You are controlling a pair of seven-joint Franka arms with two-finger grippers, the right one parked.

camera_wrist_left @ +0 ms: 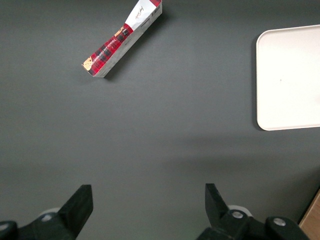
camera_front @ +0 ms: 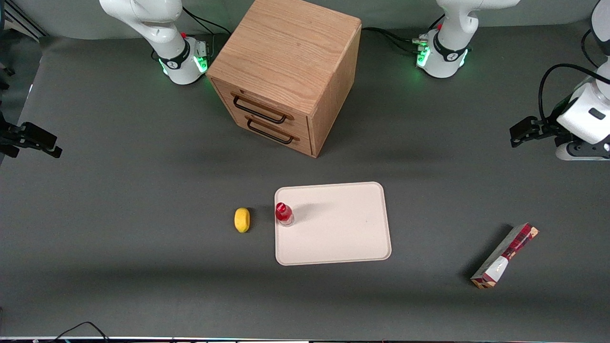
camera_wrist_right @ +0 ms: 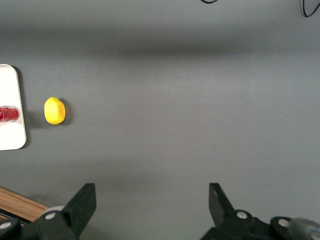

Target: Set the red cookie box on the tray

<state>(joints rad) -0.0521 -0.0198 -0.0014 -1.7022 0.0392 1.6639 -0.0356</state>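
Hovering wide open and empty at the working arm's end of the table, the gripper (camera_wrist_left: 145, 210) is well apart from the red cookie box (camera_front: 505, 256), which lies on the table (camera_front: 143, 276) near the tray (camera_front: 343, 238), nothing yet grasped.

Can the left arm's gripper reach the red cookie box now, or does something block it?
Probably yes. The open gripper hovers over bare table, and nothing lies between it and the red cookie box.
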